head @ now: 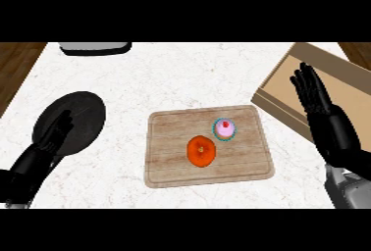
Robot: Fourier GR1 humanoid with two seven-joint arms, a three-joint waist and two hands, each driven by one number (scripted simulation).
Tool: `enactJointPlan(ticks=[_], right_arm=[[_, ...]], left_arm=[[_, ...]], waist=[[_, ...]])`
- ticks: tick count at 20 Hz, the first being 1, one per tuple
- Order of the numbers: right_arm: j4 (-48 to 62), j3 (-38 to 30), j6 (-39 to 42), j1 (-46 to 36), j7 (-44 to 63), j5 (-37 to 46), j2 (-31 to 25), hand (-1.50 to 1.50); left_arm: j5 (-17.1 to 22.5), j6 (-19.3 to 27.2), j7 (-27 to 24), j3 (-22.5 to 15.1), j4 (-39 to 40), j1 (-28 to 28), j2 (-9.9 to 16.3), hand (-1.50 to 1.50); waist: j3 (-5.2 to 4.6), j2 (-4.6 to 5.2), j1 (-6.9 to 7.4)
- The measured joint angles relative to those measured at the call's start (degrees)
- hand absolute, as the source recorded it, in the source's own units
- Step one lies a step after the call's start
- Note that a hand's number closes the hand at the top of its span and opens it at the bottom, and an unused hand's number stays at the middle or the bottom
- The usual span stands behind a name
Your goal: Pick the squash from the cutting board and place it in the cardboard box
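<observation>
head view. we see a white marbled bench (181,73) with dark wood showing past its upper corners. at the right edge lies the open cardboard box (290,93), set at an angle, with part of it hidden behind the right arm. near the middle of the bench lies a wooden cutting board (174,166). to the left we note a round black plate (83,110), well apart from the board. a grey and white object (94,47) sits at the top edge, cut off by the view. the right robot hand (311,90) stands over the box, its fingers straight and pointing up, grasping nothing. the left robot hand (56,135) lies over the lower part of the plate, fingers relaxed, also grasping nothing. the orange squash (200,151) rests on the board near its centre, untouched. just beside it, up and to the right, sits a small pink cupcake (225,129) in a teal wrapper.
</observation>
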Motion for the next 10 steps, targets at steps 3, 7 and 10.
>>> enactJointPlan(ticks=[3, 7, 10], right_arm=[[-4.7, -0.9, -5.9, -0.6, 4.7, 2.9, 0.4, -1.50], [-9.9, -2.9, -13.6, 0.8, 12.7, 10.2, -3.4, -1.50], [-13.2, -1.9, -17.7, 3.9, 20.8, 17.6, -6.9, -1.50]], left_arm=[[-2.1, 0.5, -0.5, -0.1, -0.8, -2.4, 0.1, 0.00], [-3.8, 0.0, -2.4, 0.3, -1.8, -4.9, 1.3, 0.00], [-4.1, -0.8, -2.9, 0.0, -1.3, -6.8, 1.0, 0.00]], waist=[[-1.01, 0.71, -0.39], [-2.01, 0.42, -3.02], [-2.22, 0.63, -4.06]])
